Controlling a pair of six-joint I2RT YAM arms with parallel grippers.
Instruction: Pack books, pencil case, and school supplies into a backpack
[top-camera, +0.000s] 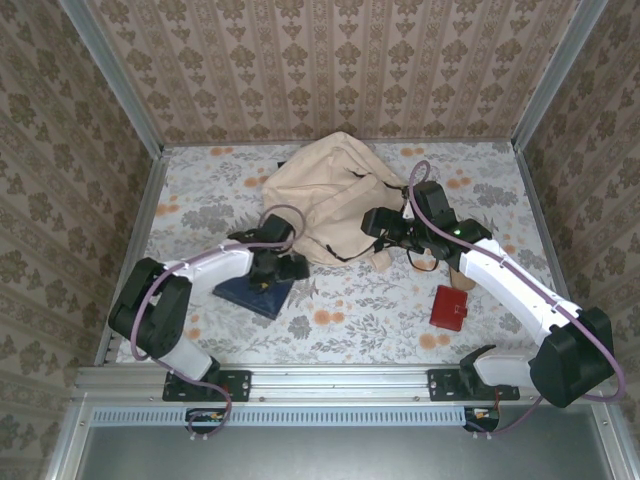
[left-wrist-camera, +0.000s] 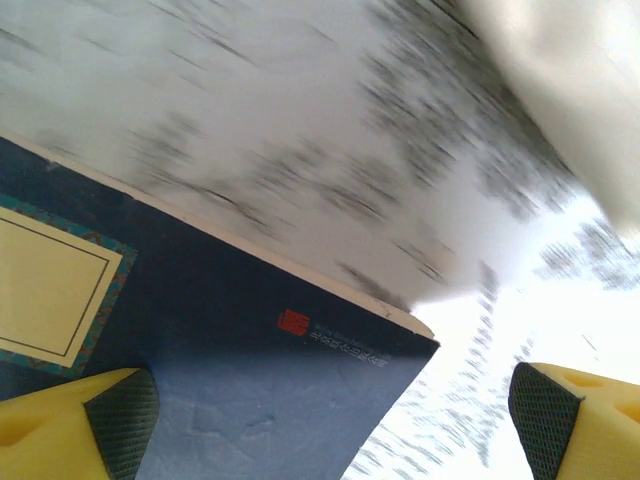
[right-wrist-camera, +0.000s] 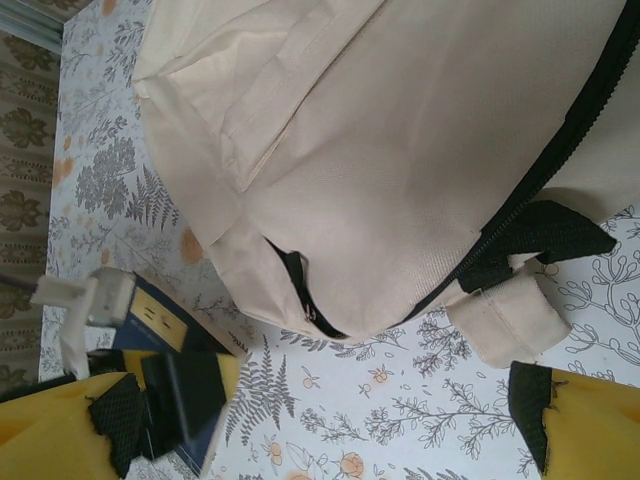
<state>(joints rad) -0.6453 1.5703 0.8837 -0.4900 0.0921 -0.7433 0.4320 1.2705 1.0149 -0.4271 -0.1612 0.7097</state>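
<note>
Item 1, backpack: a cream-beige fabric bag, slumped on the floral table toward 12 o'clock from the table's centre. The right wrist view shows the backpack lying on its side, with a dark zipper running along its edge and a short fabric strap loop resting on the table.

Item 2, dark blue book: it lies flat on the table at roughly 7 o'clock from the backpack, near it but apart. In the left wrist view the dark blue book shows a yellowish framed patch and a small red stamp. One of its corners points toward 3 o'clock. This view is motion-blurred above the book.

Item 3, left gripper: positioned directly over the book. In the wrist view the left gripper has its yellow fingers spread wide. The book's corner lies between them and nothing is pinched.

Item 4, right gripper: at the backpack's 3 o'clock edge. In its wrist view the right gripper also has its fingers spread, with bare table between them, just below the backpack's zipper edge.

Item 5, red pouch: it lies at 4 o'clock from the backpack, well apart from it.
</note>
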